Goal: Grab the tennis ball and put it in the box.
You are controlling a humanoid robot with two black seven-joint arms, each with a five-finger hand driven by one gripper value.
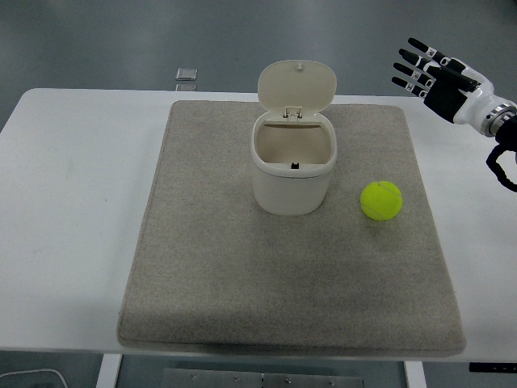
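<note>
One tennis ball (381, 200) on the grey mat (202, 267) beside the open-lidded box (293, 170), right robot hand (432, 75) spread, empty, well apart.

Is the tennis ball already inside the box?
No, the tennis ball lies on the grey mat to the right of the open box, apart from it.

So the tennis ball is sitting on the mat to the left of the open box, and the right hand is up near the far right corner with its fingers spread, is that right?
Not quite: in the head view the tennis ball sits on the mat to the right of the open box, not the left. The rest holds: the right hand is near the far right corner, fingers spread.
</note>
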